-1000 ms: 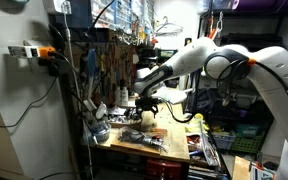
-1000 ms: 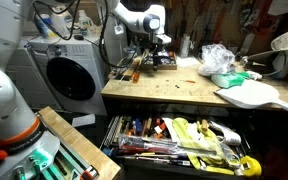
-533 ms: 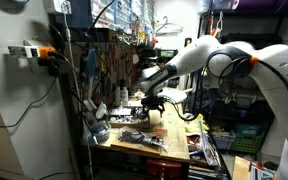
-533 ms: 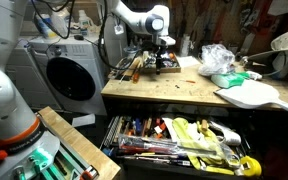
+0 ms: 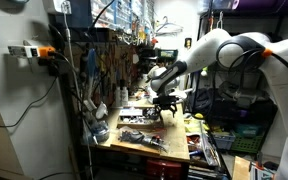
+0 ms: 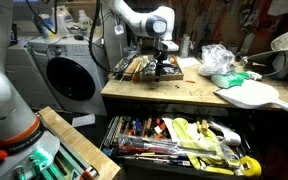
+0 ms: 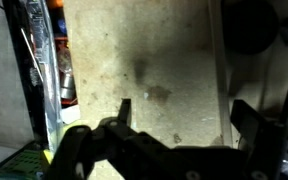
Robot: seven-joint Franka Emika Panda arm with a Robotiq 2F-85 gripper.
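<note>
Honestly, nothing here is readable from where I'm standing. In the wrist view, the packet (image 7: pixel 62 62) lying along the left edge of the workbench (image 7: pixel 154 55) has some colored print on it, but it's way too blurry to make out. Same with the washing machine (image 6: pixel 69 72) beside the workbench in an exterior view: I can't pick out any letters or numbers on its front.
</note>
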